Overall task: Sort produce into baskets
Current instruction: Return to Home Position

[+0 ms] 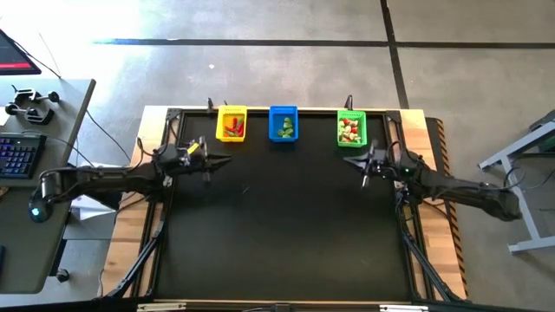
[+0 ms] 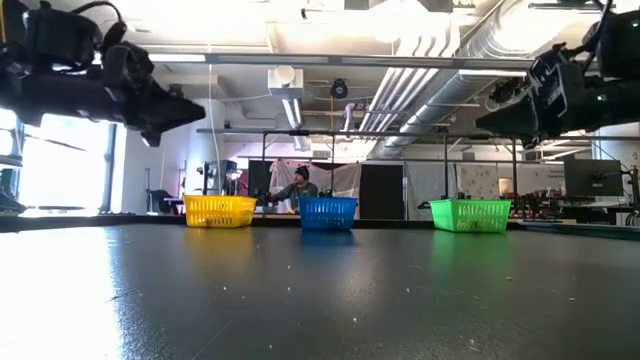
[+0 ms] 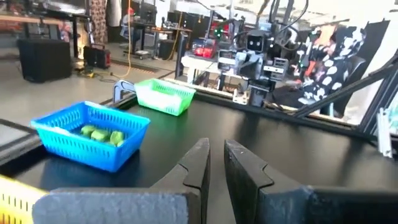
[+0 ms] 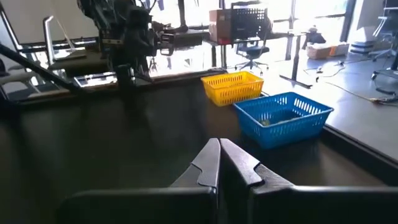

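Three baskets stand in a row along the table's far edge. The yellow basket [image 1: 231,124] holds red chillies [image 1: 234,129]. The blue basket [image 1: 284,123] holds green pieces [image 3: 102,134]. The green basket [image 1: 351,128] holds white-and-red pieces [image 1: 349,133]. My left gripper [image 1: 227,159] hovers level above the table, just nearer than the yellow basket. Its fingers [image 3: 202,155] are almost together, with only a narrow slit and nothing between them. My right gripper [image 1: 347,160] hovers level just nearer than the green basket, shut [image 4: 219,144] and holding nothing.
The black tabletop [image 1: 286,225] lies bare between the arms and the near edge. A desk with a keyboard [image 1: 17,156] stands off the table's left side and a grey stand [image 1: 529,156] off its right. A person [image 2: 298,186] sits far behind the baskets.
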Available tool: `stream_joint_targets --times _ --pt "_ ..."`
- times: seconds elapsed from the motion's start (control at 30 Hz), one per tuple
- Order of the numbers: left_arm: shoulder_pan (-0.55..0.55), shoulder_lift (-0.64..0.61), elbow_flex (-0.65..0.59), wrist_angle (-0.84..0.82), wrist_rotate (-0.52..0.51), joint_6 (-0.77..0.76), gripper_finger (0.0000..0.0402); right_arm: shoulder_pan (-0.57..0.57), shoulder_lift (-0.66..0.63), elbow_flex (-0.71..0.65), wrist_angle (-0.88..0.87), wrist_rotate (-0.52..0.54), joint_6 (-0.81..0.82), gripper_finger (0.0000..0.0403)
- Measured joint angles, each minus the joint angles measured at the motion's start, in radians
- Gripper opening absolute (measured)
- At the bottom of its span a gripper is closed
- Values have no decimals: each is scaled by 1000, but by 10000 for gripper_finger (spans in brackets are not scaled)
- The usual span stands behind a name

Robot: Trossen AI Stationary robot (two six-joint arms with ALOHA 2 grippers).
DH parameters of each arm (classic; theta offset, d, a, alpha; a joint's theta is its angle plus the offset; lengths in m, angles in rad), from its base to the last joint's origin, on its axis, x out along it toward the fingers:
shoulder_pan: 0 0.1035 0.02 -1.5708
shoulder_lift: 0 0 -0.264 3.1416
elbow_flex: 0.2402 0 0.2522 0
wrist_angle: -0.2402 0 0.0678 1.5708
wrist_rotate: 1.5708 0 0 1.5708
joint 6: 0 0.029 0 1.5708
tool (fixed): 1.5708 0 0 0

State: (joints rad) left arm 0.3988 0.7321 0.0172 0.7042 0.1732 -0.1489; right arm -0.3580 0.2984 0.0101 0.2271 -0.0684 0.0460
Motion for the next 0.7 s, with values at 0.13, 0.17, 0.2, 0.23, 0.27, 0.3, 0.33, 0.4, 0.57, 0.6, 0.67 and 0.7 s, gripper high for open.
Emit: stream_joint_targets --times 0.13,0.17,0.2,0.23,0.27,0.3,0.33,0.4,0.57,0.6,0.67,0.7 --pt "0 -104 -6 -172 9 -23 32 0 -85 0 -84 0 2 0" --pt "0 -129 -6 -208 9 -23 30 0 -107 0 -105 0 2 0" --pt "0 -154 -6 -247 9 -22 28 0 -129 0 -128 0 2 0" --pt "0 -180 -6 -281 8 -23 24 0 -153 0 -156 0 2 0" --pt "0 -211 -6 -306 8 -23 19 0 -178 0 -185 7 2 0" --pt "0 -245 -6 -323 8 -21 15 0 -205 0 -210 10 2 0" --pt "0 -278 -5 -339 8 -13 10 0 -228 1 -211 15 3 0" --pt "0 -352 -6 -391 5 -7 3 0 -269 1 -211 14 -3 0" --pt "0 -569 -5 -613 -50 -7 1 1 -293 1 -215 38 -18 0" --pt "0 -618 -5 -673 -67 -13 1 1 -289 1 -215 44 -11 0" --pt "-3 -687 -2 -682 -94 -31 1 1 -289 0 -212 57 -6 0" --pt "-4 -720 -2 -684 -93 -21 1 1 -289 0 -205 70 -5 0"
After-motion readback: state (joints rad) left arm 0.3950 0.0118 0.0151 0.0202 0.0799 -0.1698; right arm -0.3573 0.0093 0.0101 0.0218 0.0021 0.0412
